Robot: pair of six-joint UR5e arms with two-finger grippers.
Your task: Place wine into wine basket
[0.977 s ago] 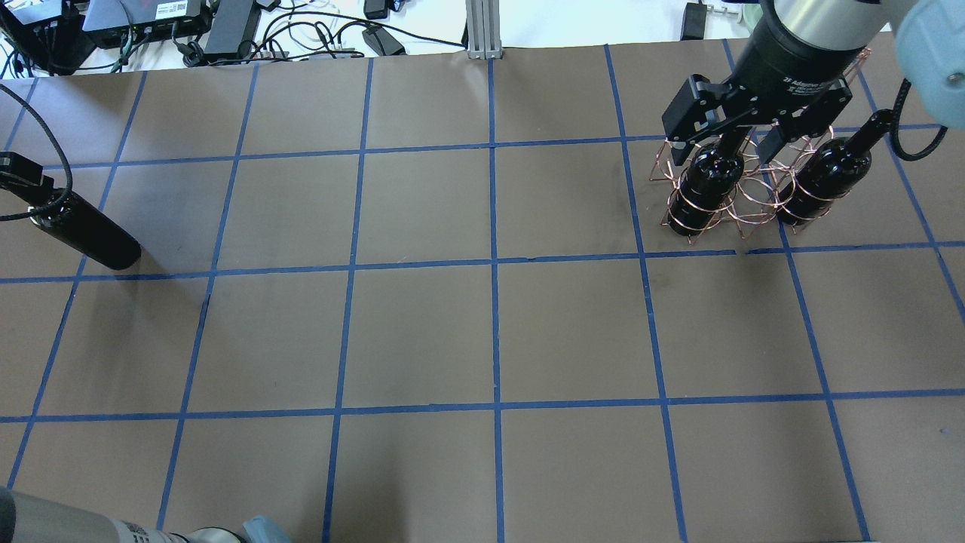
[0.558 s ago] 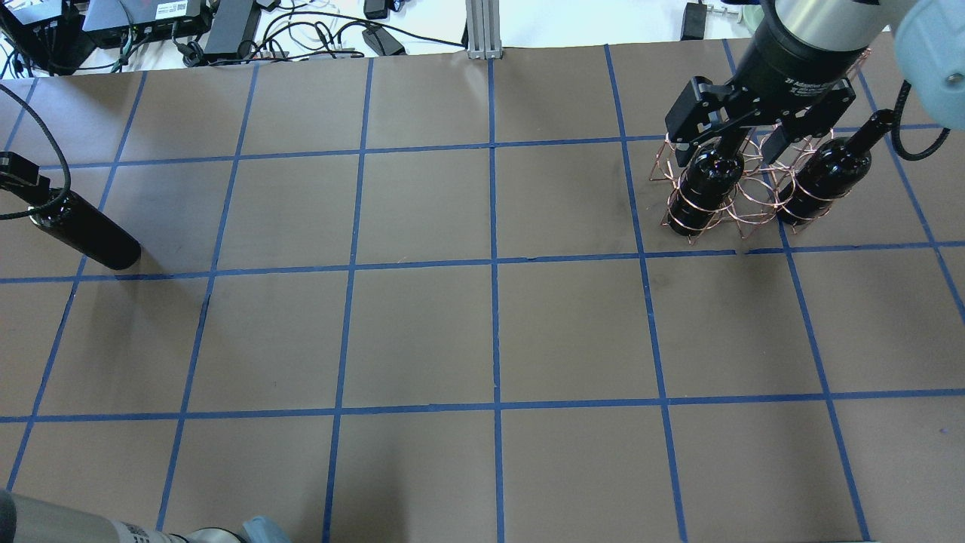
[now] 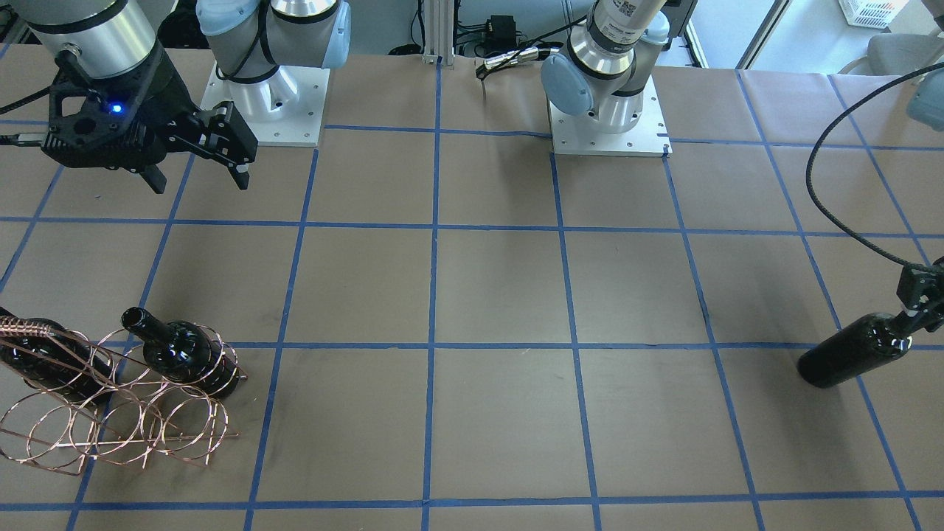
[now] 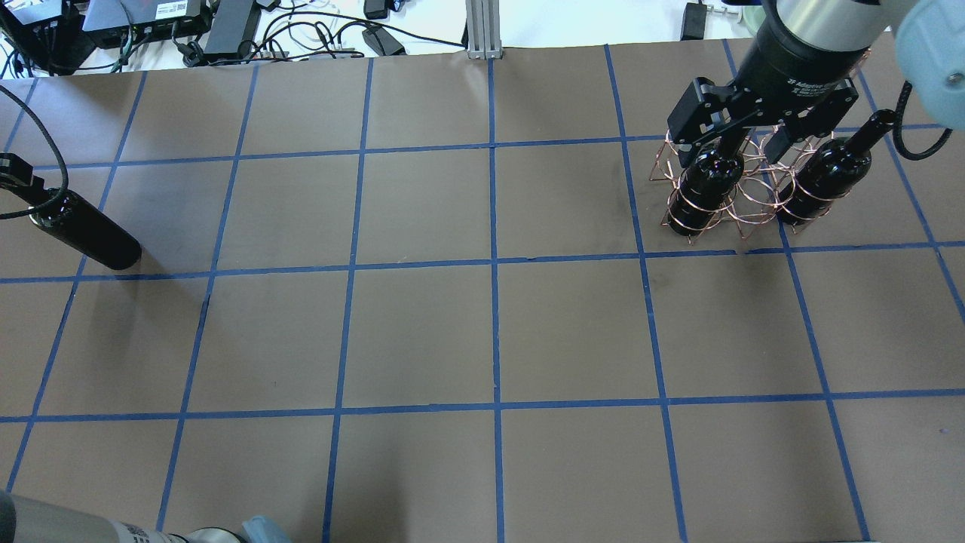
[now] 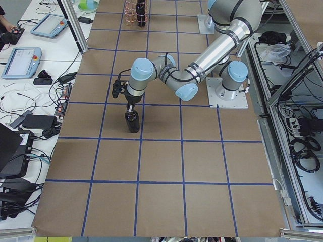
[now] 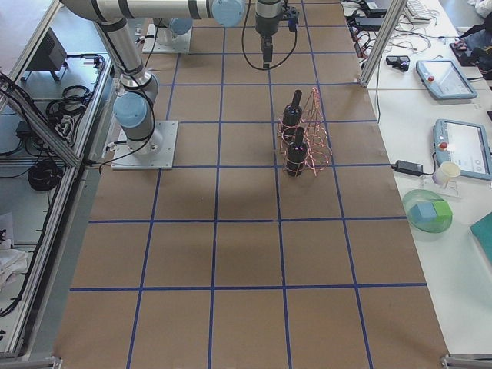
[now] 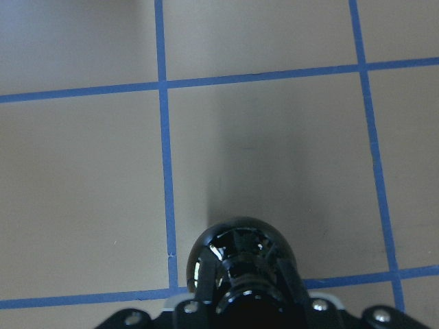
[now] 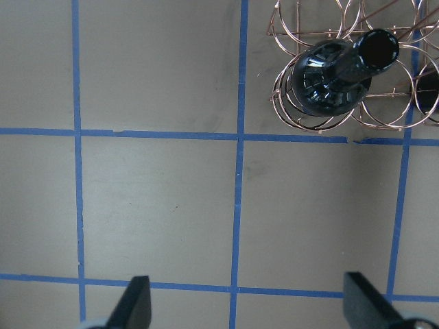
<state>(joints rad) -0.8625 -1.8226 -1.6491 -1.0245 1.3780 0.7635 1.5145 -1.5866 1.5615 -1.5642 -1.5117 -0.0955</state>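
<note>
A: Near side first. Right gripper (image 8: 250, 305)?
B: Raised off the brown paper-covered table with blue tape grid (image 4: 490, 339). Fingers (image 8: 137, 305) spread wide, nothing between them.
A: Left gripper (image 4: 22, 188)?
B: Clamped on the neck of a glossy near-black glass wine bottle (image 4: 87, 235), out at the table's left end. Bottle upright. Base on the paper or just above it, cannot tell.
A: Far end?
B: Copper-coloured twisted-wire wine basket (image 4: 754, 205) standing on the table, near the right gripper and well apart from the held bottle. 2 more black bottles (image 3: 188, 354) sit in its loops, necks up, an empty loop between them.
</note>
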